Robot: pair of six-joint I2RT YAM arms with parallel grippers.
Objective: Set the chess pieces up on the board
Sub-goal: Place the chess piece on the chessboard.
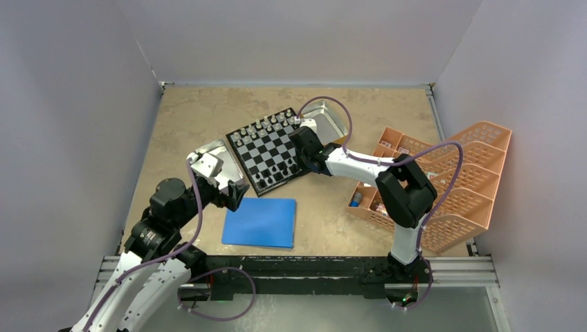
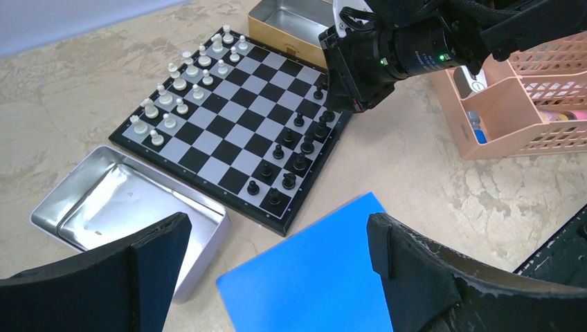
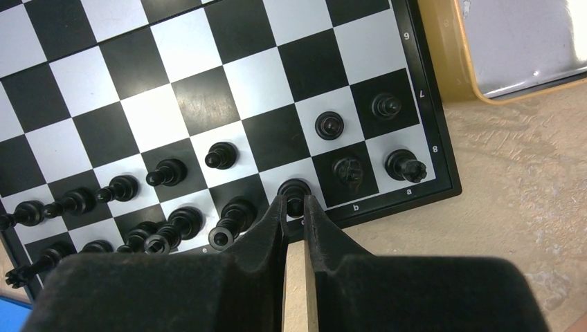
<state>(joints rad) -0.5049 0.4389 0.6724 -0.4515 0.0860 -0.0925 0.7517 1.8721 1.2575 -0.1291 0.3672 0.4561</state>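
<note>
Right gripper [image 3: 294, 209]: jaws were almost together, with only a thin slit between the two black fingers [image 3: 266, 232].
Right gripper contact: the tips sat on either side of one black piece [image 3: 294, 188] that stood on a square in the board's lowest row, at the lower middle of the right wrist view; whether they pinched it or merely flanked it could not be told.
Left gripper [image 2: 277, 238]: jaws were spread wide and held nothing; it hung along the bottom edge of the left wrist view, above the blue sheet [image 2: 311, 283] and the near corner of a metal tray [image 2: 118, 207].
Board [image 2: 235, 114]: lay flat on the tan table [image 1: 180, 117], centre of the overhead view, between the metal tray at its lower left and a second tray [image 2: 291, 17] at its upper right.
Black chess pieces [image 3: 221, 155]: stood in two ranks along the board's lower right edge in the left wrist view, under the right arm.
White chess pieces [image 2: 181, 83]: stood in two ranks along the opposite, upper left edge.
Peach baskets [image 1: 457, 180]: were at the right of the overhead view, well apart from the board.
</note>
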